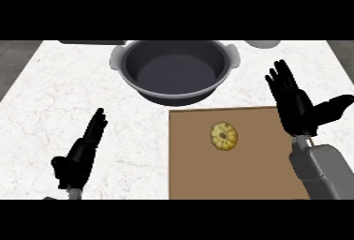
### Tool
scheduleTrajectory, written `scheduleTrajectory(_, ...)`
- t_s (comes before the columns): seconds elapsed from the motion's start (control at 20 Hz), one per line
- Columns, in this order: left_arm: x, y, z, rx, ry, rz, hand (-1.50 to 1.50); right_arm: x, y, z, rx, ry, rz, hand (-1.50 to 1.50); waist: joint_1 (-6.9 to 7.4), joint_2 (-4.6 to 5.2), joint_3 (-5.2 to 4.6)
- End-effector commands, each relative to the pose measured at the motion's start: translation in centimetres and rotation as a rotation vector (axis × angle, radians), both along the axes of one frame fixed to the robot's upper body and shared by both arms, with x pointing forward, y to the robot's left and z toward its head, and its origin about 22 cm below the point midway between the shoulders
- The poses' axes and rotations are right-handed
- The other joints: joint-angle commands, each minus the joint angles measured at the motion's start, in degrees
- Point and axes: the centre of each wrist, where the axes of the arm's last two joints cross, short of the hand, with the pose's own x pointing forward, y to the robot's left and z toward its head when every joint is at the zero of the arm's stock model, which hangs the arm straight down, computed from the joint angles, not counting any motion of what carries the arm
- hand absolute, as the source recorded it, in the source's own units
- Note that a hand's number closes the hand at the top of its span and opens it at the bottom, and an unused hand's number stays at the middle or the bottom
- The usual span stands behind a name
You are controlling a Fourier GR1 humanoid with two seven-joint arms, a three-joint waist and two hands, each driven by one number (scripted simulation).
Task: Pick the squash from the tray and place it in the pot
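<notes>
- The squash [224,136], yellow and ribbed with a dark centre, is seen lying on the tray [194,178], a little left of the tray's middle and toward its far half.
- The squash is touched by neither hand.
- The tray, flat and brown, is set on the white marbled counter [62,93] at the near right; its far edge lies just near of the pot [175,68].
- The pot, dark grey with pale side handles, is placed at the far centre; nothing is seen inside it.
- The right hand [294,101] is held over the tray's right edge, fingers straight and pointing far, thumb spread to the right; nothing is grasped.
- The left hand [81,150] is shown at the near left over the counter, well apart from the tray, edge-on with straight fingers pointing far; nothing is held.
- Two objects are cut off by the far edge: a dark one left of the pot, a pale one right of it.
</notes>
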Motion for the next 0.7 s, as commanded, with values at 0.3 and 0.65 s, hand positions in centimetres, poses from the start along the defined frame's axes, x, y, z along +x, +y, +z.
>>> scheduleTrajectory(0.3, 0.9, 0.5, 1.3, -0.038, -0.107, 0.105, 0.00, 0.4, -4.3, 18.0, -0.846, -0.856, 0.104, 1.50, -5.64, -2.00, -0.96)
scheduleTrajectory(0.65, 0.9, -0.7, 1.7, -0.085, -0.188, 0.118, 0.00, -5.9, 0.4, 9.3, -0.743, -1.195, 0.220, -1.50, -3.04, 1.52, 0.45)
